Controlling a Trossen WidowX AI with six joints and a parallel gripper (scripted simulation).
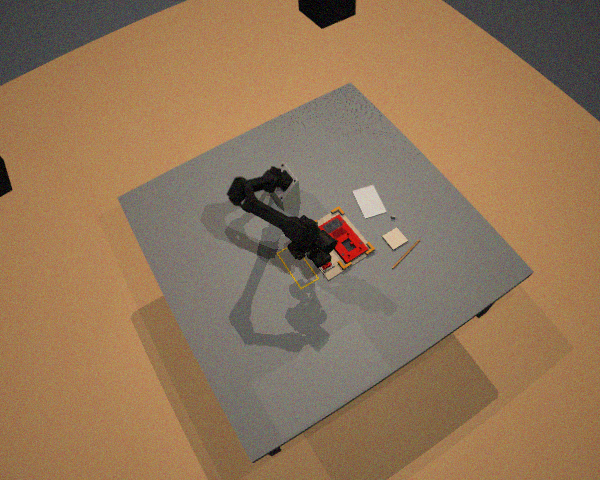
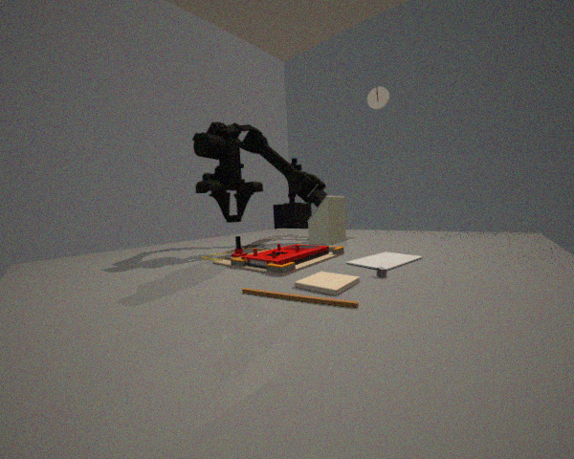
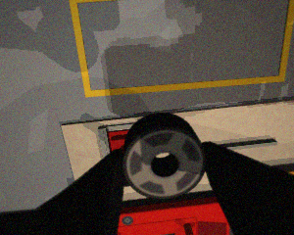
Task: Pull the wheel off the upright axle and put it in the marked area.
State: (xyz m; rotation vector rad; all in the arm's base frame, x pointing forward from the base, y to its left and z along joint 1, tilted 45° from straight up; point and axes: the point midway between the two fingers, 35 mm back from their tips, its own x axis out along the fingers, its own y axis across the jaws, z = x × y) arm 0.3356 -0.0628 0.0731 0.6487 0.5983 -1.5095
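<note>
High over the red fixture's edge on the table [image 1: 186, 248], my pincer [image 3: 163, 164] clamps the small black wheel [image 3: 163, 158] by its tread from both sides, which looks light, rigid and apt to roll, short of the yellow-marked area [image 3: 186, 46]

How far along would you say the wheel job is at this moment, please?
Done: the wheel is off the axle, which stands bare below the raised gripper. In hand: the fingers grip the wheel in the air, over the board's edge. Left: carry it to the yellow-marked area, set it down, then open and back clear.
</note>
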